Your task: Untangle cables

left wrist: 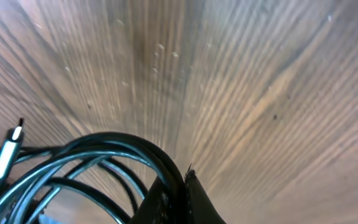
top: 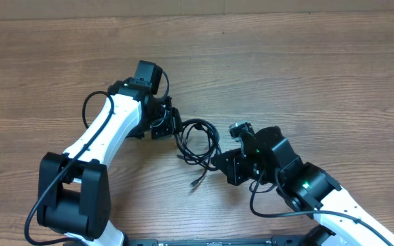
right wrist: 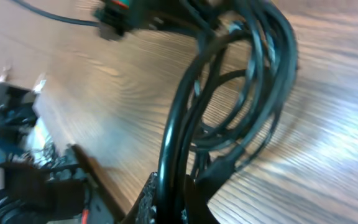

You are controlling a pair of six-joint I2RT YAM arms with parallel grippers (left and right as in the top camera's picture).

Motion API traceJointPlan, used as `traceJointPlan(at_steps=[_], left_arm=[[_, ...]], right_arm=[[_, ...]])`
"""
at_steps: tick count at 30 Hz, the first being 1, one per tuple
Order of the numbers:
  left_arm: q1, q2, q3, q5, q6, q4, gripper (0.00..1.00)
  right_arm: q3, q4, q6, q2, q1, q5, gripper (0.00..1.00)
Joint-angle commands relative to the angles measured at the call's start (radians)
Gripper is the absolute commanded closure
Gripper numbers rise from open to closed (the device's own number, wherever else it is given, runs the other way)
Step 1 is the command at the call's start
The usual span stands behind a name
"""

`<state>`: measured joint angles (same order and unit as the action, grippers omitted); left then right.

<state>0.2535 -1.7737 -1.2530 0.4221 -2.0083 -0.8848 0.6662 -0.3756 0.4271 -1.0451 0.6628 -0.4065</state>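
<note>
Both jaws seem closed on the cables (top: 198, 140), a looped bundle stretched between them over the counter (top: 306, 68); one loose plug (top: 195, 182) lies near the right jaws. For a good result they should draw apart slowly and level, so the loops slide open instead of tightening.

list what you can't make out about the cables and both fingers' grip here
- Left wrist: left fingers cut off by the bottom edge; grip on the cables unclear.
- Right wrist: motion blur; right fingers barely in frame, cable count unclear.
- Overhead: plug too small to identify; arms cover the fingers.
</note>
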Motion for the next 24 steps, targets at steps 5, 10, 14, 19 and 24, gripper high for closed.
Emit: traceJointPlan(at_steps=[5, 10, 14, 19, 24], left_arm=[[-0.018, 0.021, -0.017, -0.298, 0.048, -0.096, 0.96], [-0.019, 0.021, -0.017, -0.352, 0.024, -0.176, 0.96], [-0.019, 0.021, -0.017, -0.352, -0.011, -0.211, 0.96], [-0.019, 0.021, -0.017, -0.351, -0.027, -0.222, 0.96], [-0.019, 0.021, -0.017, -0.309, -0.031, -0.221, 0.96]], right_arm=[[0.008, 0.084, -0.069, 0.092, 0.003, -0.106, 0.96], [0.008, 0.14, -0.032, 0.132, 0.002, 0.076, 0.96], [0.008, 0.113, 0.063, 0.136, 0.002, 0.285, 0.96], [0.008, -0.019, 0.245, 0.134, 0.003, 0.57, 0.96], [0.008, -0.128, 0.318, 0.113, 0.003, 0.646, 0.96]])
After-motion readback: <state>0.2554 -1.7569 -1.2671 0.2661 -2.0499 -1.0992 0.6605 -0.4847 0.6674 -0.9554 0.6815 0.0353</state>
